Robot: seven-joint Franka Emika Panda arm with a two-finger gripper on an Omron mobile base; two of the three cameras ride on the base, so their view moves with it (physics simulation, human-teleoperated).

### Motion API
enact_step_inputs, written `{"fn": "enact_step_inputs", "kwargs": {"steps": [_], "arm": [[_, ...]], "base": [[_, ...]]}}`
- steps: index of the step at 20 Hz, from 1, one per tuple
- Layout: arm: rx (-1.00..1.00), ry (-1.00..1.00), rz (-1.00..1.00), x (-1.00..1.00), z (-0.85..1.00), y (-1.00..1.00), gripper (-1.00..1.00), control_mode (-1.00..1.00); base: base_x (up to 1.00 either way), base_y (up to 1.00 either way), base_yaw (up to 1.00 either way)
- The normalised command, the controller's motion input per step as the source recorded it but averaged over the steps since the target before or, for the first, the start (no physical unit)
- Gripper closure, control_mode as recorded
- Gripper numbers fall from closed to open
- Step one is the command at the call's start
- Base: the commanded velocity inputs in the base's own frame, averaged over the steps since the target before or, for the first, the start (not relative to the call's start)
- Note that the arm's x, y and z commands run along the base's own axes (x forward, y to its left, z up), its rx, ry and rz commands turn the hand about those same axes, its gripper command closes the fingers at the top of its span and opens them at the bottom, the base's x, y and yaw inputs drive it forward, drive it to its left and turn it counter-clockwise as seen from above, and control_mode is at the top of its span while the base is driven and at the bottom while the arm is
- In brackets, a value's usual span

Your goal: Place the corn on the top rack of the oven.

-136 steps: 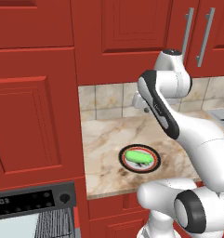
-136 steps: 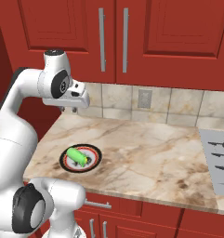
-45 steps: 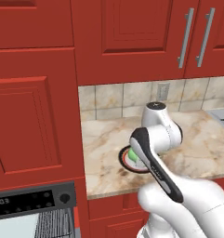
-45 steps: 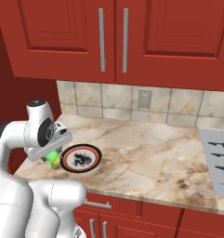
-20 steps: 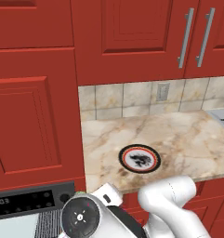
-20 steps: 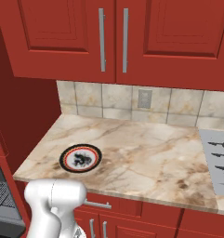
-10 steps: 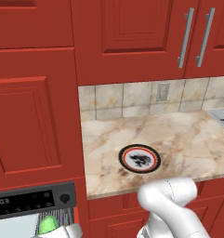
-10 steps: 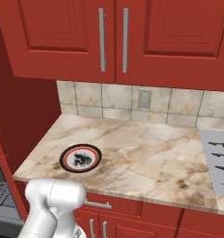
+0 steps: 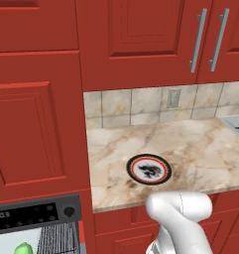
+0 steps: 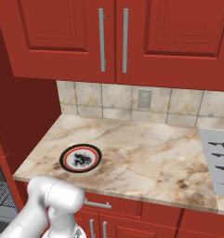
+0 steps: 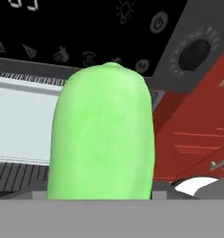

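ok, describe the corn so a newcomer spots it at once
Start at the oven, the dark control panel low on the left under the tall red cabinet. Just below that panel, over the pale tray on the oven rack, sits the corn: a small, smooth, bright green oblong lump, the lone green thing there.

The corn (image 9: 23, 248) came off the plate (image 9: 149, 169), which was left bare on the counter (image 9: 190, 144). The arm swung down and left, dropping low beside the oven (image 9: 36, 218). The corn ended above the pale tray on the oven's rack, below the control panel (image 11: 85, 32), apparently pinched in the gripper, though its fingers were hidden.
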Motion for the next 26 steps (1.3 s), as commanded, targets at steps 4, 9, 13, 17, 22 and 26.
{"fn": "enact_step_inputs", "kwargs": {"steps": [4,9,13,17,22,26], "arm": [[0.02,-0.11,0.02,0.58,-0.37,0.81,1.00,-1.00],[0.01,0.01,0.02,0.64,-0.16,0.60,1.00,-1.00],[0.00,0.00,0.02,0.52,-0.38,0.63,1.00,-1.00],[0.00,0.00,0.02,0.26,-0.74,0.49,1.00,-1.00],[0.00,0.02,0.01,0.10,-0.72,0.37,1.00,-1.00],[0.00,0.00,0.01,0.16,-0.45,0.32,1.00,-1.00]], "base": [[0.00,0.00,0.00],[0.00,0.00,0.00],[0.00,0.00,0.00],[0.00,0.00,0.00],[0.00,0.00,0.00],[0.00,0.00,0.00]]}}
